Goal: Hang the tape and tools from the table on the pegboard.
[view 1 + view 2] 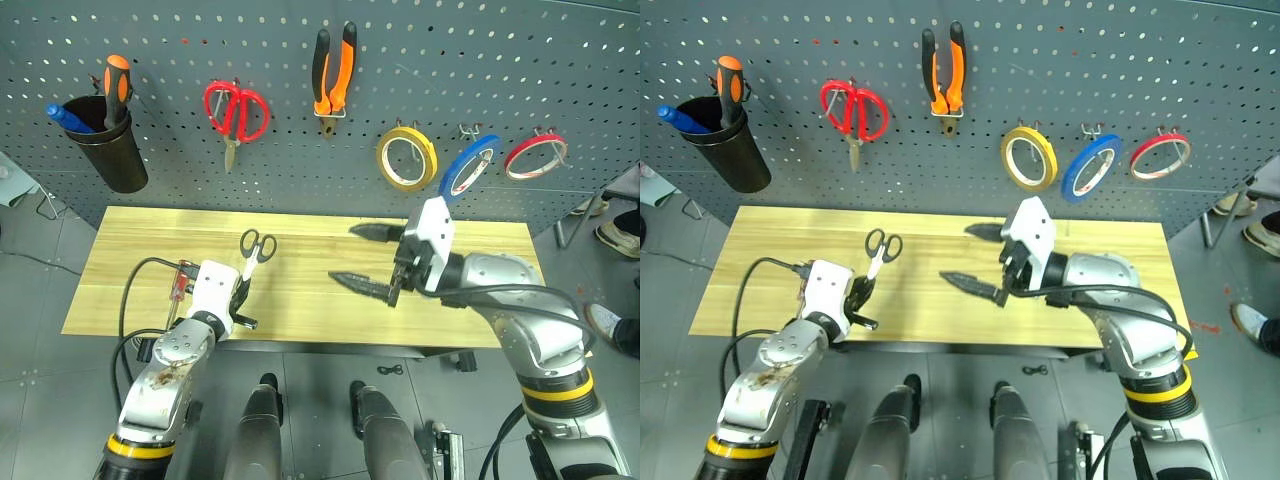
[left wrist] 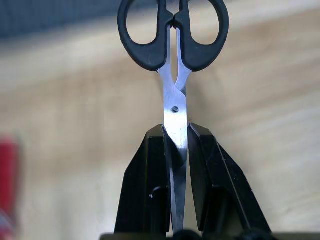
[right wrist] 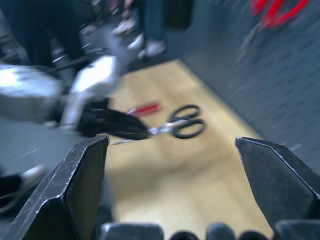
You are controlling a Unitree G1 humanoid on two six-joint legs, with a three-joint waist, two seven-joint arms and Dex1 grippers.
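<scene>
Red-handled scissors (image 1: 236, 112), blue tape ring (image 1: 468, 166), red tape ring (image 1: 534, 156), black cup (image 1: 108, 143) holding orange-and-black screwdriver (image 1: 116, 86)

**Steel, plastic and pale wood**

The small scissors (image 2: 174, 75) are showing bright, smooth steel blades and matt black plastic handles between the left gripper's (image 2: 176, 145) glossy black fingers. Beneath that hand, the table (image 1: 300, 300) is looking like pale, grained wood with a satin finish. Beyond it, the pegboard (image 1: 300, 150) is presenting matt grey perforated metal.
</scene>
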